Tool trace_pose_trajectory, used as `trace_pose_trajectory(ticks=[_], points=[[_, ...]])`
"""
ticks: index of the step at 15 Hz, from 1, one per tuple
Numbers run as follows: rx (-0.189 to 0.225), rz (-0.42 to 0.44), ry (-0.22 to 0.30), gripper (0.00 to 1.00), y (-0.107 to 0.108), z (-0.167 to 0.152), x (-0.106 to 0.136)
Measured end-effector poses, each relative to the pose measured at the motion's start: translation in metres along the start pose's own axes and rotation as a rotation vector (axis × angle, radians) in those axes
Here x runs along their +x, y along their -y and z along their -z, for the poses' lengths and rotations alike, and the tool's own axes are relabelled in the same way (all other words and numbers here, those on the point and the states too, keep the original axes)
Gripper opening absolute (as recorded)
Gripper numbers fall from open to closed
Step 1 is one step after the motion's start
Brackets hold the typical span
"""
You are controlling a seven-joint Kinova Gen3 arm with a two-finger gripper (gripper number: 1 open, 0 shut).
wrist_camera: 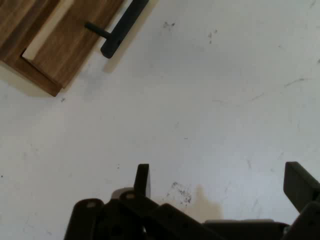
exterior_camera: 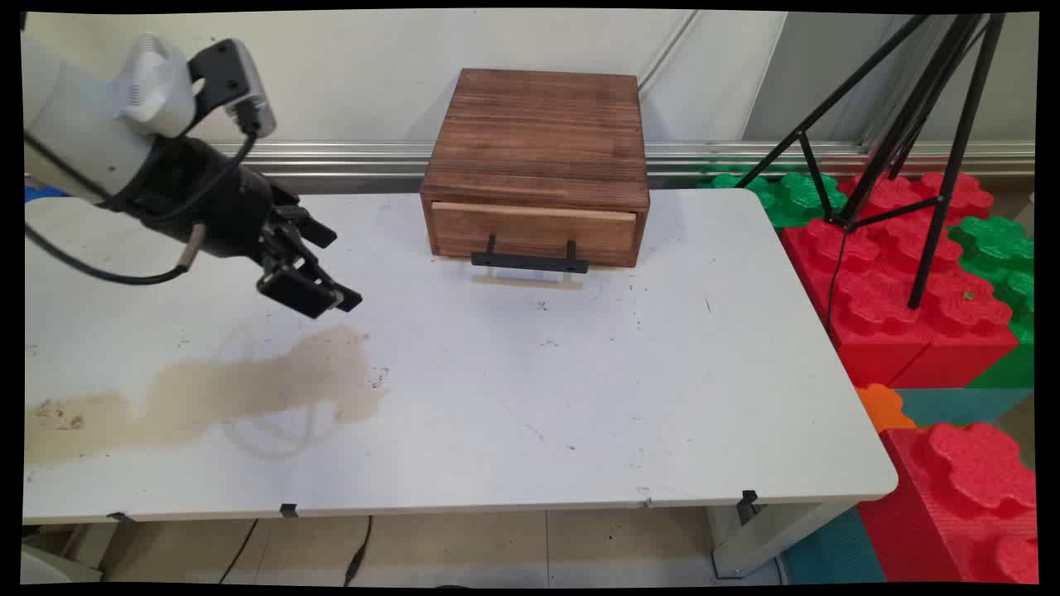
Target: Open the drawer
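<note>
My black gripper (exterior_camera: 319,290) hangs above the left part of the white table (exterior_camera: 580,397), open, with nothing between its fingers. In the hand view the gripper (wrist_camera: 220,182) shows its two fingertips wide apart over bare tabletop. A brown wooden drawer box (exterior_camera: 538,161) stands at the back middle of the table, its drawer shut, with a black bar handle (exterior_camera: 530,261) on the front. The hand view catches a corner of the box (wrist_camera: 55,40) and one end of the handle (wrist_camera: 122,27) at the upper left. The gripper is well to the left of the box and touches nothing.
My arm's tan shadow (exterior_camera: 248,389) spreads over the table's left front, just below the gripper. A black tripod (exterior_camera: 903,141) stands to the right of the table over red (exterior_camera: 903,281) and green (exterior_camera: 795,194) foam blocks. A wall runs behind the table.
</note>
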Motion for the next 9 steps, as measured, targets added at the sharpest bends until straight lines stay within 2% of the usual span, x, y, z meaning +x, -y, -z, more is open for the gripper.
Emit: trace_pose_trajectory(ticks=[5, 9], points=[[0.018, 0.01, 0.011, 1.0, 0.004, -0.012, 0.021], [0.032, 0.026, 0.023, 1.0, 0.006, -0.031, 0.048]])
